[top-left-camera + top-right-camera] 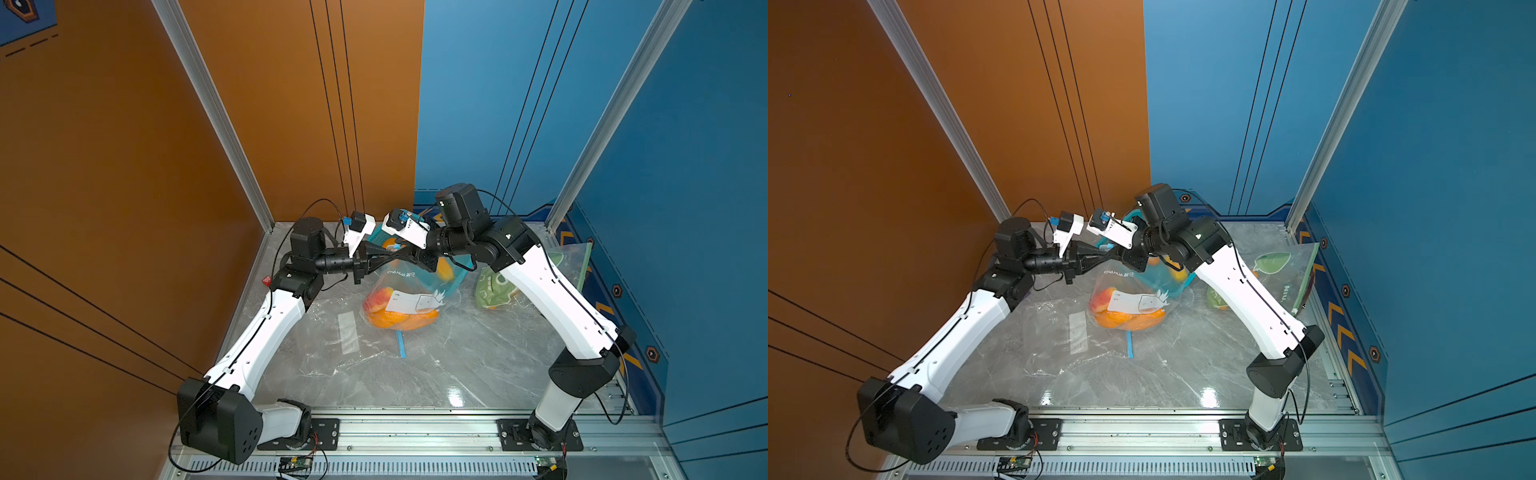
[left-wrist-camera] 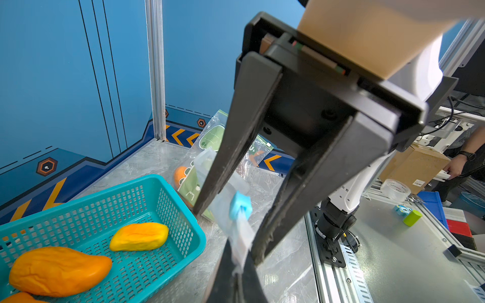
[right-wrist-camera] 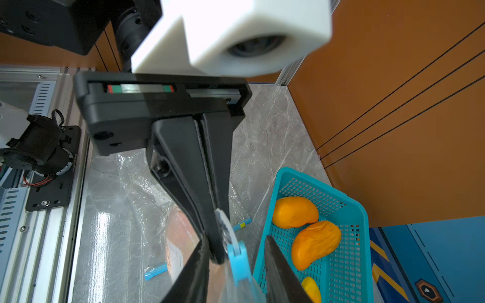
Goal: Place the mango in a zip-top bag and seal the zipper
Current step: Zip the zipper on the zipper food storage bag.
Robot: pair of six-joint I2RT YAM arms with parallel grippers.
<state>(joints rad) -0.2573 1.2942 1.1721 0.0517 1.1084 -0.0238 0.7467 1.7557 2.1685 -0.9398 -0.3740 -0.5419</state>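
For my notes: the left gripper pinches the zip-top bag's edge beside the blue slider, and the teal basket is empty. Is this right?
Not empty: the teal basket holds orange mangoes, as the left wrist view shows. The left gripper does pinch the zip-top bag's edge beside the blue slider.

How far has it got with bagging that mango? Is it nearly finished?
Done: a mango already lies inside the zip-top bag.
In hand: the left gripper is shut on the bag's top edge. The right gripper has open jaws straddling the blue slider, not pinching it yet.
Left: grip the slider and draw it along the zipper, which seems not yet sealed.
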